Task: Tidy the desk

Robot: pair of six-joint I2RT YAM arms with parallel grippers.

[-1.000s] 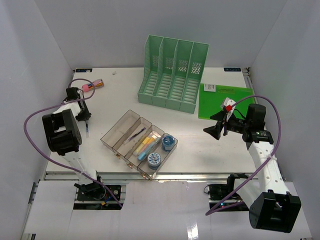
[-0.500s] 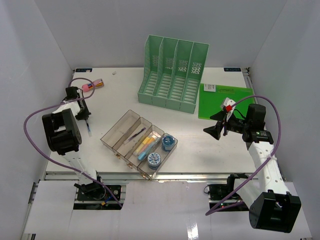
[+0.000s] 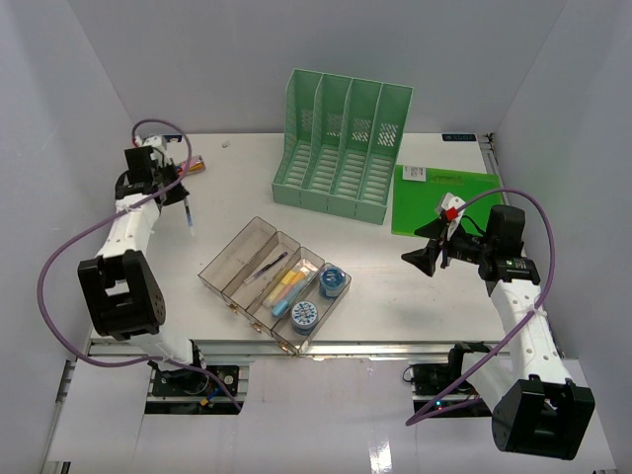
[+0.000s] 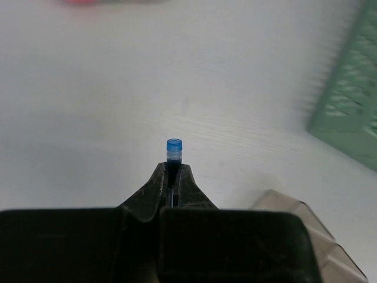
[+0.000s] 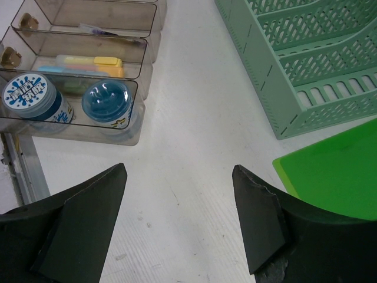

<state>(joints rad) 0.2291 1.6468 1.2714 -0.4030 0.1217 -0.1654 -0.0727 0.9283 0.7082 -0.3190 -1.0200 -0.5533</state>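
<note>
The white desk (image 3: 227, 193) holds a clear compartmented tray (image 3: 275, 284) with a pen, highlighters and two blue-lidded jars. My left gripper (image 3: 181, 195) is raised over the desk's far left and is shut on a blue pen (image 3: 187, 216), whose blue end (image 4: 174, 148) sticks out past the fingertips in the left wrist view. My right gripper (image 3: 423, 246) is open and empty, above the desk between the tray and a green folder (image 3: 442, 200). In the right wrist view the jaws stand wide apart over bare desk (image 5: 188, 194), with the tray (image 5: 88, 82) ahead on the left.
A green slotted file rack (image 3: 343, 145) stands at the back centre and shows in the right wrist view (image 5: 306, 65). A pink and orange item (image 3: 194, 165) lies at the far left corner. Grey-white walls enclose the desk; a metal rail (image 3: 375, 346) runs along its front edge.
My left arm has lifted off the desk and swung toward the back and right, carrying the blue pen up with it. The right arm has not moved.
</note>
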